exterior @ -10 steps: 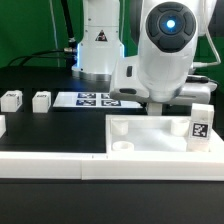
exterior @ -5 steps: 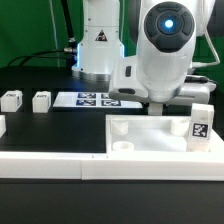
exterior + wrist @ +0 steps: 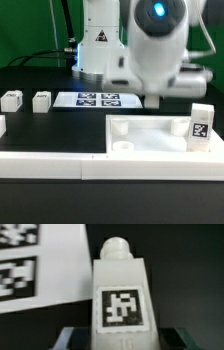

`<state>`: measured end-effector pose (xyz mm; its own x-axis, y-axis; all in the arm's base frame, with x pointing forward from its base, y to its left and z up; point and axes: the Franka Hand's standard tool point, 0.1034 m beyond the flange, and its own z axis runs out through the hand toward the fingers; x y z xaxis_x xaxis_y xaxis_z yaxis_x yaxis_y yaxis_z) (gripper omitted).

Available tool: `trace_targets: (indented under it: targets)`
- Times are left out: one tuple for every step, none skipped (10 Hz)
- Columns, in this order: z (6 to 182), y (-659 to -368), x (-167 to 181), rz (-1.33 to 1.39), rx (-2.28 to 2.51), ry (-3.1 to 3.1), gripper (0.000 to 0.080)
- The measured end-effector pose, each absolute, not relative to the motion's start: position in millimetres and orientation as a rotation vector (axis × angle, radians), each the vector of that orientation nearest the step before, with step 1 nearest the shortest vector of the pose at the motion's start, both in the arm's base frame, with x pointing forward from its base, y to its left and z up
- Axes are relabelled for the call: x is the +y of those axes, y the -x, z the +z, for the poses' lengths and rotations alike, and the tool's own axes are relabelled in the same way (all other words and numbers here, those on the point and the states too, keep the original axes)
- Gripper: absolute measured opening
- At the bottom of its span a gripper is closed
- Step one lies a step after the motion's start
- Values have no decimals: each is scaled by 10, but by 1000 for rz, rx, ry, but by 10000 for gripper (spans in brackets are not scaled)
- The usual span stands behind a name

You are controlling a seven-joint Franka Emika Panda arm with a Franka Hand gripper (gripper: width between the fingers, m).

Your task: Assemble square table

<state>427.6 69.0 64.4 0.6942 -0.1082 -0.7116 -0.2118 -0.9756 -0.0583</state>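
In the wrist view a white block leg with a black-and-white tag lies lengthwise between my gripper's fingers, its rounded tip pointing away. The jaws are closed on it. In the exterior view the gripper is mostly hidden under the arm, behind the square tabletop. A tagged leg stands upright at the tabletop's right corner. Two more legs sit on the black table at the exterior view's left.
The marker board lies behind the tabletop and also shows beside the leg in the wrist view. A long low white border wall runs along the front. A small white piece sits at the exterior view's left edge.
The arm's upper body has risen and shifted towards the exterior view's left, and is blurred now. The tabletop and the other legs have not moved.
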Motion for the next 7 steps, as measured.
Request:
trace_targets:
  targets:
    - [876,-4431,497,1075,272,2781,290]
    - [1016,-4533,384,998,301,2799,290]
    - [1070,-4583,368,894,311,2831,290]
    - [1033,-4577,389,823,309,2858,290]
    - [1022,-4612,392,730,311,2888,290]
    - [1034,-4666,376,652,316,2909,290]
    - [1046,-4874,315,526,326,2940,290]
